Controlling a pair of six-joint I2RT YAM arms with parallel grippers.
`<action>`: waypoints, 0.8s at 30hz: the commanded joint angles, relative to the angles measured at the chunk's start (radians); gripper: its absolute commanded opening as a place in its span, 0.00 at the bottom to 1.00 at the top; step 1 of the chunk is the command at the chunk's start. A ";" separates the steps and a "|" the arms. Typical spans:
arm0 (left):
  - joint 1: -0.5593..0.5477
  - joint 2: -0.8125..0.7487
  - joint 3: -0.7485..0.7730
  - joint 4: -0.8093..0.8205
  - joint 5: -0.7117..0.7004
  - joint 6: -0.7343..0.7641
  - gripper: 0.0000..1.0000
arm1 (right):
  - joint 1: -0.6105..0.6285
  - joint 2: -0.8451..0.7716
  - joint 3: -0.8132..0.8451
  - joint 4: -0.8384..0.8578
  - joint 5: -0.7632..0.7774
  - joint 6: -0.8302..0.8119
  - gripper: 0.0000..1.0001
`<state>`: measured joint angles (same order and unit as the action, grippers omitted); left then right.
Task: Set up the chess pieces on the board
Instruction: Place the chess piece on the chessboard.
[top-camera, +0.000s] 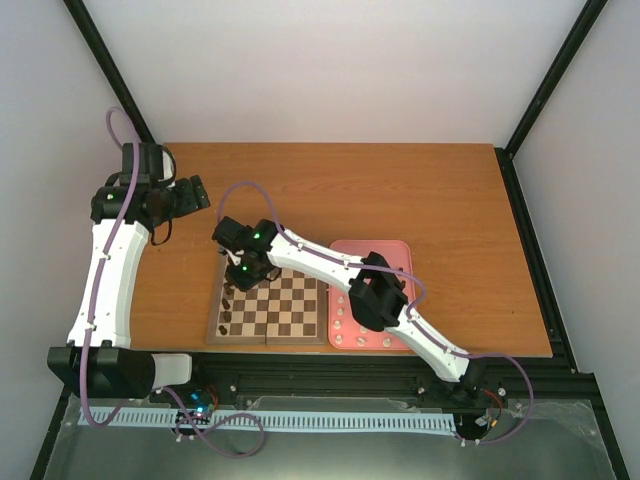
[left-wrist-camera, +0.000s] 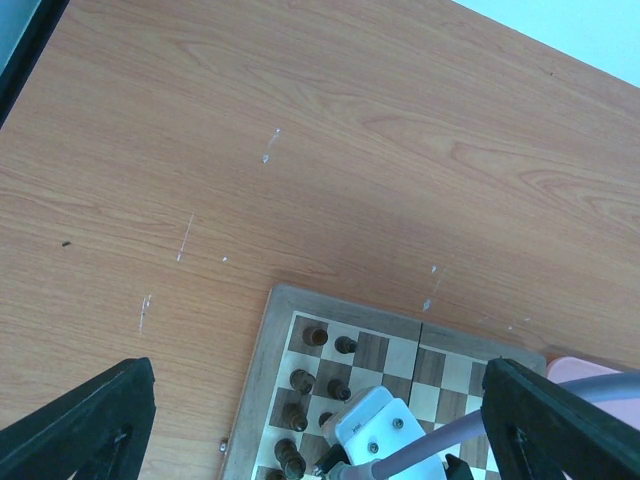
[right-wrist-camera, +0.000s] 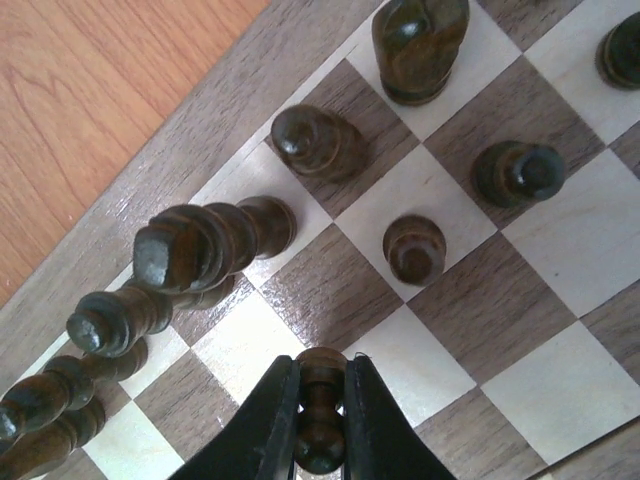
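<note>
The board (top-camera: 290, 312) lies at the table's near edge, with dark brown chess pieces (top-camera: 229, 300) standing along its left columns. In the right wrist view my right gripper (right-wrist-camera: 320, 392) is shut on a dark pawn (right-wrist-camera: 321, 430), held just above a pale square beside other dark pieces (right-wrist-camera: 414, 249). From above, the right gripper (top-camera: 241, 274) hangs over the board's far-left corner. My left gripper (top-camera: 196, 192) is open and holds nothing, hovering over bare table left of and beyond the board. Its fingers (left-wrist-camera: 95, 420) frame the board (left-wrist-camera: 300, 302) and the dark pieces (left-wrist-camera: 316, 336) below.
A pink tray (top-camera: 398, 248) sits right of the board, with cream-white pieces (top-camera: 340, 326) and some dark ones lying in it. The right arm's forearm (top-camera: 320, 262) crosses above the board and tray. Its white wrist housing (left-wrist-camera: 385, 430) shows in the left wrist view.
</note>
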<state>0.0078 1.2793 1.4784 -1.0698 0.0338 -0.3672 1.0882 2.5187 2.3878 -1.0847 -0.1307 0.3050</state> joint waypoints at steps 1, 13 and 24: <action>-0.006 -0.016 0.002 0.016 0.005 -0.004 1.00 | -0.007 0.022 0.030 0.031 0.017 0.009 0.07; -0.006 -0.005 0.001 0.020 0.005 -0.002 1.00 | -0.028 0.049 0.052 0.067 0.011 0.008 0.07; -0.006 0.007 0.003 0.023 0.006 -0.002 1.00 | -0.030 0.068 0.069 0.071 -0.027 -0.005 0.10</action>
<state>0.0078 1.2804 1.4761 -1.0695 0.0341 -0.3672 1.0607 2.5614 2.4214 -1.0252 -0.1432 0.3038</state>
